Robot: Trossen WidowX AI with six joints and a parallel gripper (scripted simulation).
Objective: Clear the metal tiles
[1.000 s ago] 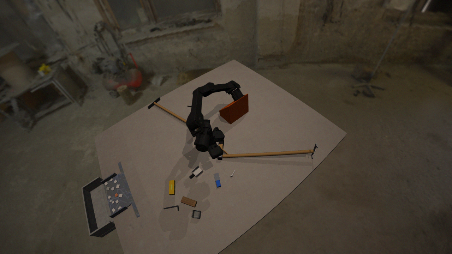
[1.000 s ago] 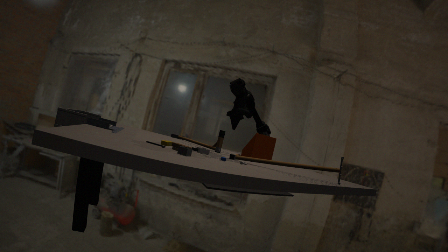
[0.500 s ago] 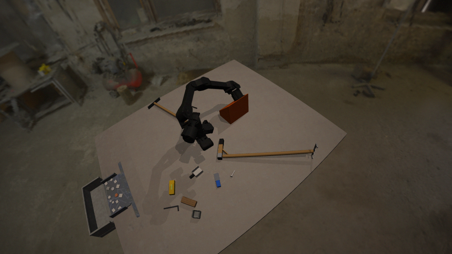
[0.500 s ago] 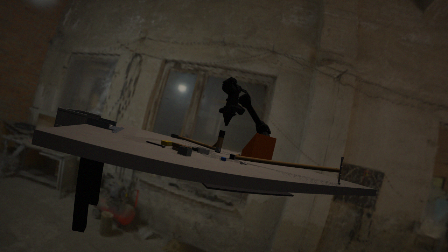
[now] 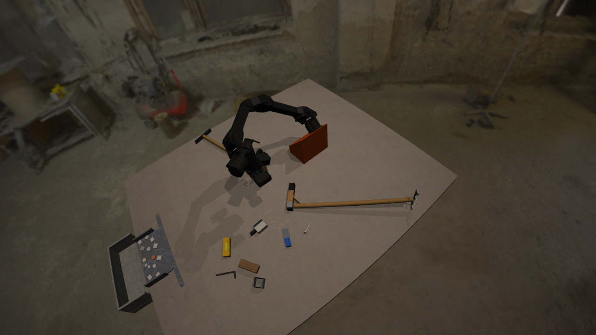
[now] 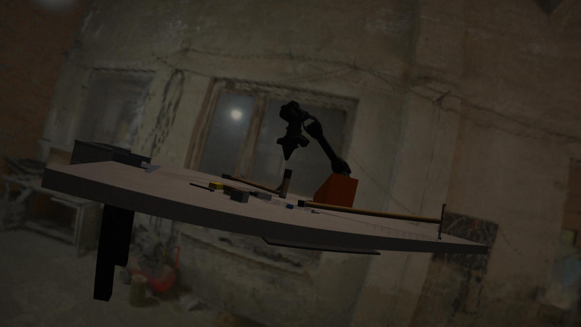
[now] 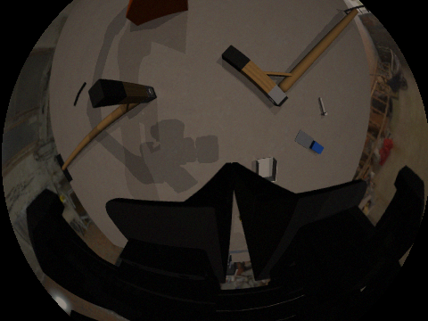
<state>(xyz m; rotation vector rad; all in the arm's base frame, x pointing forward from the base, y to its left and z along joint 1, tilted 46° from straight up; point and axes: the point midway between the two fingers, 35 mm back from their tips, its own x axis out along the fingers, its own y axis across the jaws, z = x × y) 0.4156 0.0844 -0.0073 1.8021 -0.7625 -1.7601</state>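
My gripper [image 6: 287, 157] [image 7: 231, 168] is shut and empty, high above the table. The long scraper has a wooden handle [image 5: 214, 143] [image 6: 255, 183] [image 7: 96, 130], a dark flat blade [image 5: 202, 136] [image 7: 63, 168] and an upright grip block [image 6: 286, 182] [image 7: 122, 93]. It lies at the back left, partly hidden by the arm in the top view. The steel bench plate [image 5: 165, 246] [image 6: 152, 167] is at the table's left edge. Several pale tiles [image 5: 155, 245] and one orange tile [image 5: 153, 257] lie on it. The catch box [image 5: 115, 279] [image 6: 90, 152] adjoins its far end.
A rake [image 5: 354, 203] [image 6: 373, 212] [image 7: 318, 51] with a tined head lies to the right. Near the middle are a pale tray-like piece [image 5: 260, 226] [image 7: 266, 168], a blue-ended piece [image 5: 287, 241], a screw [image 5: 307, 228], a yellow block [image 5: 226, 246] and a wooden block [image 5: 248, 265].
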